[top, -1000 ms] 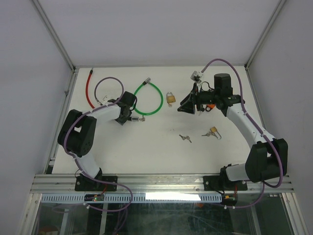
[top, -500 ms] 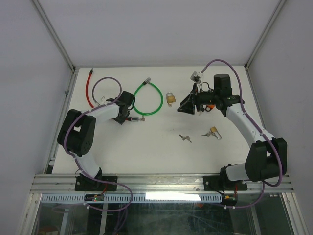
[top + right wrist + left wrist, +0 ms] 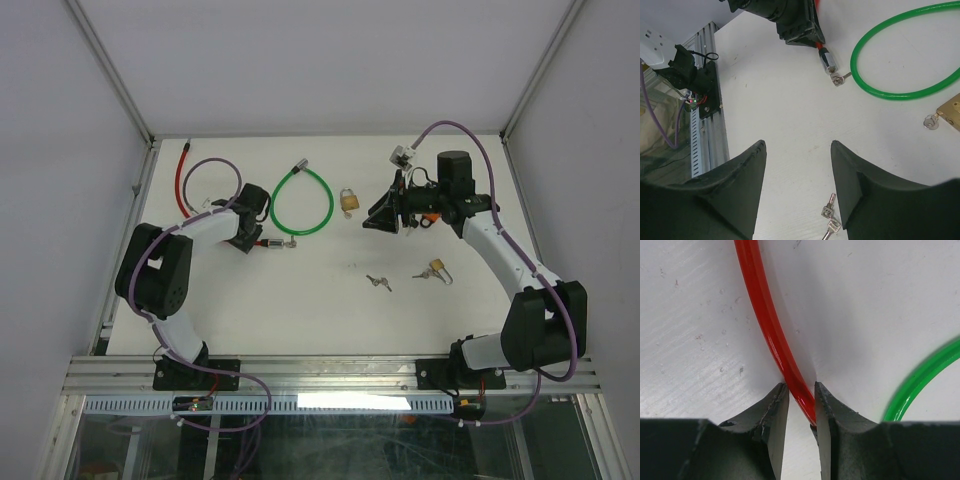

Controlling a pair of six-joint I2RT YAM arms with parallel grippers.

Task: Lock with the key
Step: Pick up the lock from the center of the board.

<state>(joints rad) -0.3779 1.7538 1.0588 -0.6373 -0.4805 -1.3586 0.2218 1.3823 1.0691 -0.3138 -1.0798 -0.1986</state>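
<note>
My left gripper (image 3: 800, 386) is low on the table, closing on the red cable lock's cable (image 3: 771, 330), which runs between its fingertips. In the top view that gripper (image 3: 251, 236) sits just left of the red lock's metal cylinder (image 3: 272, 242), which has a key (image 3: 291, 243) in its end. The right wrist view shows the same cylinder (image 3: 827, 61) and key (image 3: 839, 79). My right gripper (image 3: 381, 218) hangs open above the table with nothing between its fingers, and in its own view (image 3: 797, 144) a loose pair of keys (image 3: 829, 220) lies below.
A green cable lock (image 3: 302, 200) lies in a loop beside the left gripper. A brass padlock (image 3: 348, 200) with a key lies right of it. A small padlock (image 3: 437, 268) and the loose key pair (image 3: 378, 282) lie mid-table. Frame posts stand at the back corners.
The left gripper's jaws have narrowed onto the red cable and the left arm has shifted slightly left. The right arm has not moved.
</note>
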